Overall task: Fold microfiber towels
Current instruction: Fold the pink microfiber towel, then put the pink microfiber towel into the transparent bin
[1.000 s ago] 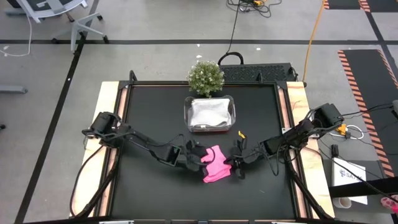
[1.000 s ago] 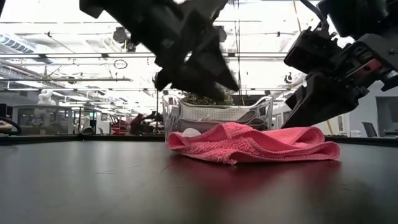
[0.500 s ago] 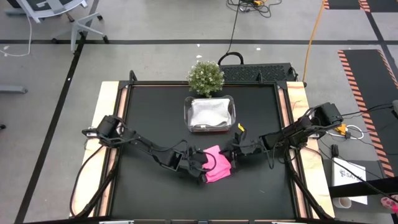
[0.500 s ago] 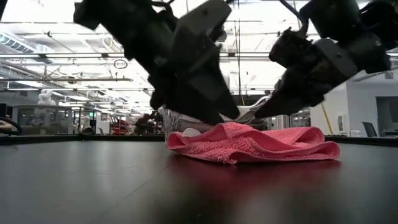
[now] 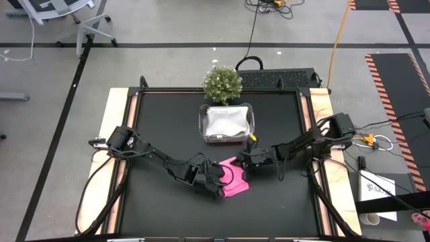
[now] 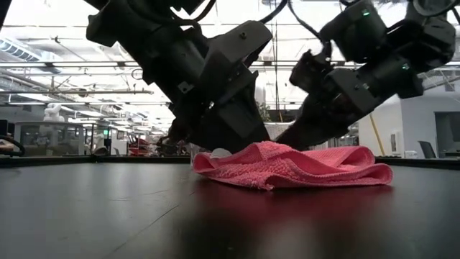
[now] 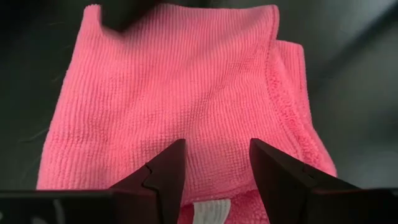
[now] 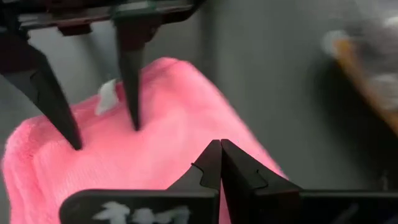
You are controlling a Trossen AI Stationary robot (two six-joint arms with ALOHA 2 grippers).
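Near the desk's middle, a little toward the front | bright pink folded microfiber towel is laid flat | left gripper jaws spread, set on its left side | right gripper jaws pressed together, at its rear corner | both equally near.

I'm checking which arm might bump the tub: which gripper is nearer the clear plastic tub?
Right. The right gripper sits just below the clear plastic tub; the left gripper is farther, at the pink towel.
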